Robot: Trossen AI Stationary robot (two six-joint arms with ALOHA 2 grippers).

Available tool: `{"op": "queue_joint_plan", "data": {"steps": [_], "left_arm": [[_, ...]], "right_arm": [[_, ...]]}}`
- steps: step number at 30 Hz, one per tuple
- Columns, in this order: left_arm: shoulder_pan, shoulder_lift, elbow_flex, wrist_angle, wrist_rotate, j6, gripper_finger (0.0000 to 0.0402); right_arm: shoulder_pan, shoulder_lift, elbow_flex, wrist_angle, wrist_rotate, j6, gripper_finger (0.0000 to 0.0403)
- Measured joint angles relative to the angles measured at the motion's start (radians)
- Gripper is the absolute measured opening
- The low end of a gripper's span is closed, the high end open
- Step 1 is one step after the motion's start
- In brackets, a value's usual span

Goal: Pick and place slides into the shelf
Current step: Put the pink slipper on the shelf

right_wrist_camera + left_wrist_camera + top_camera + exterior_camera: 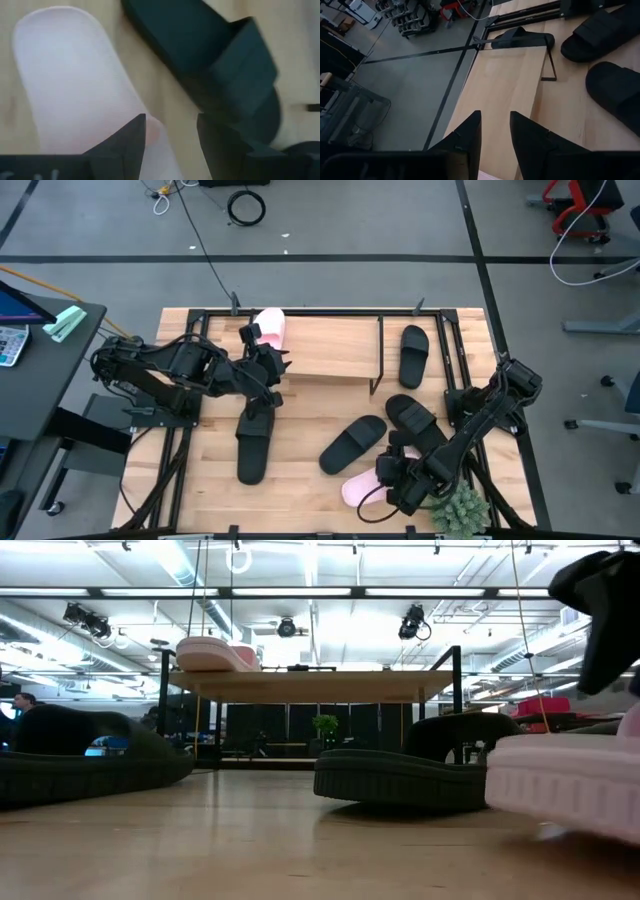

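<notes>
Lab or workshop hall: ceiling-mounted cameras (84,620), strip lights, taped concrete floor (330,225), loose cables (246,206).

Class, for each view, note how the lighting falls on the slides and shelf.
Low view: ceiling strips glare behind the shelf, leaving the black slide a silhouette. High view: even light, soft shadows. Right wrist view: pink slide evenly lit, right gripper dark against it.

Six slides show in the high view: two pale pink and four black. One pink slide (270,328) lies on the one shelf (330,345); the second pink slide (362,488) lies on the desk (300,490) well in front of the shelf. The four black slides: (414,354), (252,442), (352,444), (417,420).
</notes>
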Motion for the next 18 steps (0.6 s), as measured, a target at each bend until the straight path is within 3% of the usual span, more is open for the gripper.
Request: {"op": "queue_joint_plan", "data": {"steps": [18], "left_arm": [[0.0,0.0,0.0,-0.002,0.0,0.0,0.0107]], "right_arm": [[-0.007,0.0,-0.002,0.002,-0.067,0.034,0.0185]]}}
